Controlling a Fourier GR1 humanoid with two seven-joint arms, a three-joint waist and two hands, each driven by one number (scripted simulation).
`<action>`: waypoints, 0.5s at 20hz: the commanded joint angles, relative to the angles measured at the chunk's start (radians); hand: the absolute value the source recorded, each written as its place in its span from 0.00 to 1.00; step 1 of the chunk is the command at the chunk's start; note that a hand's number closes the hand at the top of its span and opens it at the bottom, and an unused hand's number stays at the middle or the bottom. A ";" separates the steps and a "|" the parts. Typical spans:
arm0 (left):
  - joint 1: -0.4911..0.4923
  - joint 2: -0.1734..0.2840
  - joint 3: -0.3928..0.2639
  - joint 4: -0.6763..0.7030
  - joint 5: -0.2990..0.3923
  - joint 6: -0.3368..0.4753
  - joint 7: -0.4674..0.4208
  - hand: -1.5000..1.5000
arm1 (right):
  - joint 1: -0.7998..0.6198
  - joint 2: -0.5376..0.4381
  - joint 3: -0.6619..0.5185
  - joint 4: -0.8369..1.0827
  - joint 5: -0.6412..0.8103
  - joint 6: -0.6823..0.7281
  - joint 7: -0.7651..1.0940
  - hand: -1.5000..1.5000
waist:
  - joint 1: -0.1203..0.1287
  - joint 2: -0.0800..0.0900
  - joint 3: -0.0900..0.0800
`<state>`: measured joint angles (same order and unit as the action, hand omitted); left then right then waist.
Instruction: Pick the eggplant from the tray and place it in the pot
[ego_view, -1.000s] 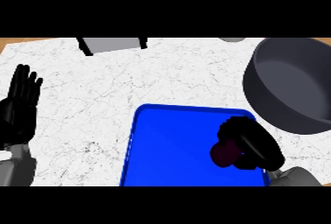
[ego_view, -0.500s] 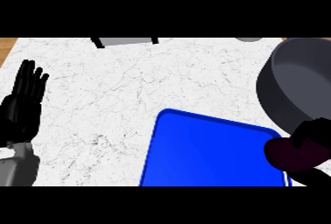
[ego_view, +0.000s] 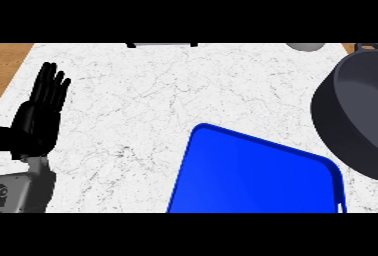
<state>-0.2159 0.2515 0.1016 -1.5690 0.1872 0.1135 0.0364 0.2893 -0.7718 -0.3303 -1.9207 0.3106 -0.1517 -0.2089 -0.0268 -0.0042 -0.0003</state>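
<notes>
Nearest, the flat blue rectangular tray (ego_view: 251, 175) lies bare on the white marbled desk (ego_view: 184, 90); no eggplant shows anywhere, and neither does the right hand. Presumably the eggplant is being carried out of sight. To finish well, it should be let go only once over the middle of the dark grey round pot (ego_view: 351, 115), far right. At the left edge, the black left hand (ego_view: 37, 117) rests upright, fingers straight and apart.

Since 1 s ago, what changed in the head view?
The right hand, curled round the dark purple eggplant over the blue tray, moved right and left the view; both are unseen now. The tray and dark grey pot shifted right. The open left hand stayed at left.
</notes>
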 joint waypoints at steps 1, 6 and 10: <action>-0.074 0.005 -0.002 0.021 -0.004 0.000 0.031 0.50 | -0.094 -0.053 -0.113 0.255 -0.095 0.068 -0.134 1.00 | 0.026 0.006 0.001; -0.069 -0.066 -0.074 -0.020 -0.081 0.077 0.064 0.50 | -0.229 -0.062 -0.105 0.532 -0.071 0.099 -0.285 1.00 | 0.034 0.006 0.001; -0.072 -0.021 -0.006 0.057 -0.021 -0.011 -0.001 0.50 | -0.406 -0.078 -0.046 0.798 -0.004 0.074 -0.415 1.00 | 0.045 0.010 0.001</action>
<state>-0.2725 0.2156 0.0674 -1.5556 0.1528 0.1297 0.0590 0.0132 -0.8456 -0.4081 -1.3379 0.2646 -0.0658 -0.5154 0.0098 0.0029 0.0010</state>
